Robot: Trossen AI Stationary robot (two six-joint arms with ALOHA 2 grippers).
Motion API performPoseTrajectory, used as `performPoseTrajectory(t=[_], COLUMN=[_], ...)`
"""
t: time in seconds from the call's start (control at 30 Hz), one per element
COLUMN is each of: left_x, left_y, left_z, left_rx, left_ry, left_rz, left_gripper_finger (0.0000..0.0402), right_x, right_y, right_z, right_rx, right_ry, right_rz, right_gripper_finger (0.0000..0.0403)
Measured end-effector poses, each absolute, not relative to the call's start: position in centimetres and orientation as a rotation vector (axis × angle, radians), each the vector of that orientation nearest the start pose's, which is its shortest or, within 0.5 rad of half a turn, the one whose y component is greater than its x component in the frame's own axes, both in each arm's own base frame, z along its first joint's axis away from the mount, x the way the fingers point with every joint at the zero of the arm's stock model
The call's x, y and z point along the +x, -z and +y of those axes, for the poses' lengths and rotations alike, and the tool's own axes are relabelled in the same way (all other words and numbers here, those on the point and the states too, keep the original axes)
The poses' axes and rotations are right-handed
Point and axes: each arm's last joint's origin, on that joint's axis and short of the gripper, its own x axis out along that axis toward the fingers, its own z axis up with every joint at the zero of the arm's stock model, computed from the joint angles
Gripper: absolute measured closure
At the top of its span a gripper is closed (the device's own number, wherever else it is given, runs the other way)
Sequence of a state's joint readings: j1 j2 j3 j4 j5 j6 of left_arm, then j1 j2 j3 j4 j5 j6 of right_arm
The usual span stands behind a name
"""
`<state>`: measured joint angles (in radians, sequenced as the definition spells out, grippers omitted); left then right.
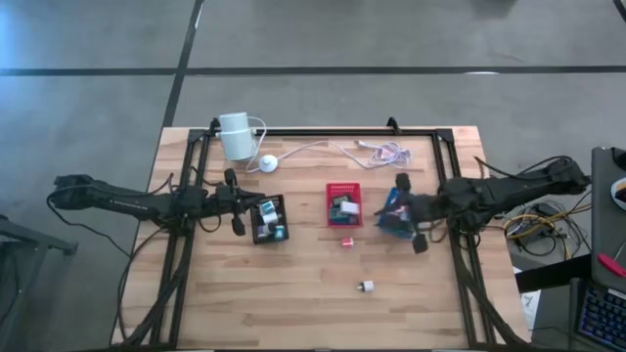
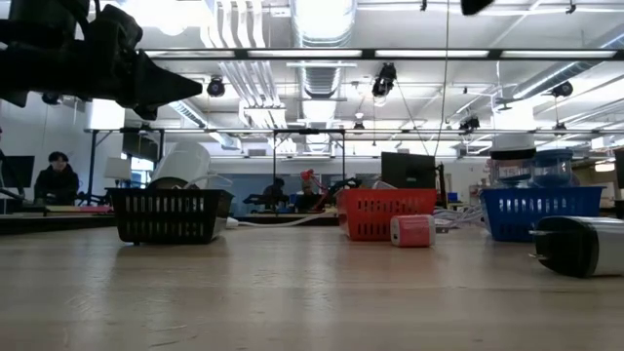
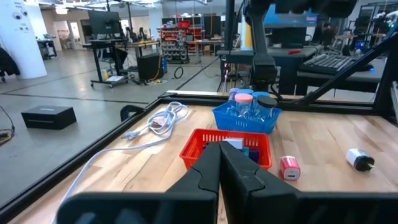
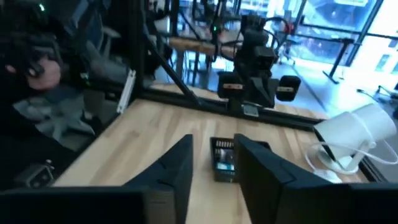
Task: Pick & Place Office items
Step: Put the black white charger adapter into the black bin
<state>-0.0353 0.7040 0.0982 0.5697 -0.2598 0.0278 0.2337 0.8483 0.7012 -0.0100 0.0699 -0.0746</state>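
Looking down on your wooden table [image 1: 293, 303], you have three small baskets in a loose row across the middle. The black basket [image 1: 268, 219] sits on the left and holds a few small items. The red basket [image 1: 344, 204] is in the centre with several pieces inside. The blue basket [image 1: 395, 217] is on the right, partly covered by your right arm.

Your left gripper [image 1: 236, 206] hangs just beside the black basket, on its left side, raised above the table. In the left wrist view its two dark fingers [image 3: 205, 177] are pressed together with nothing between them.

Your right gripper [image 1: 411, 221] is over the blue basket. In the right wrist view its fingers [image 4: 177, 165] stand slightly apart with a clear gap, and nothing is caught between them.

Two office items lie loose on the bare wood. A small pink block [image 1: 346, 242] rests just in front of the red basket, not touching it. A small white piece with a dark end [image 1: 366, 286] lies nearer the front edge, well apart from all the baskets.

At the back left, a white cylinder device [image 1: 235, 135] lies on the table, with a white cable [image 1: 323, 149] trailing toward the right. Clear jars with coloured lids stand in the blue basket.
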Motion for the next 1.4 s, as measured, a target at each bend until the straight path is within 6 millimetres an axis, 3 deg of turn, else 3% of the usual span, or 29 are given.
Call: performPoseTrajectory(t=[0.17,0.4,0.8,1.4], left_x=[15.0,15.0,15.0,15.0], left_y=[-18.1,-18.0,-17.9,-17.8], left_z=[0.2,0.2,0.2,0.2], left_rx=[0.047,0.049,0.032,0.029], left_ry=[-0.224,-0.224,-0.224,-0.224], left_rz=[0.042,0.043,0.045,0.051], left_gripper_finger=[0.0392,0.0392,0.0392,0.0392], right_x=[16.4,14.7,12.6,11.9], right_y=[-28.3,-25.0,-22.2,-18.0], right_z=[3.8,3.3,2.8,2.6], right_rx=[-0.065,-0.078,-0.044,-0.023], right_ry=[-0.169,-0.184,-0.199,-0.19], right_rz=[0.11,0.005,-0.09,-0.12], right_gripper_finger=[0.034,0.0391,0.0394,0.0394])
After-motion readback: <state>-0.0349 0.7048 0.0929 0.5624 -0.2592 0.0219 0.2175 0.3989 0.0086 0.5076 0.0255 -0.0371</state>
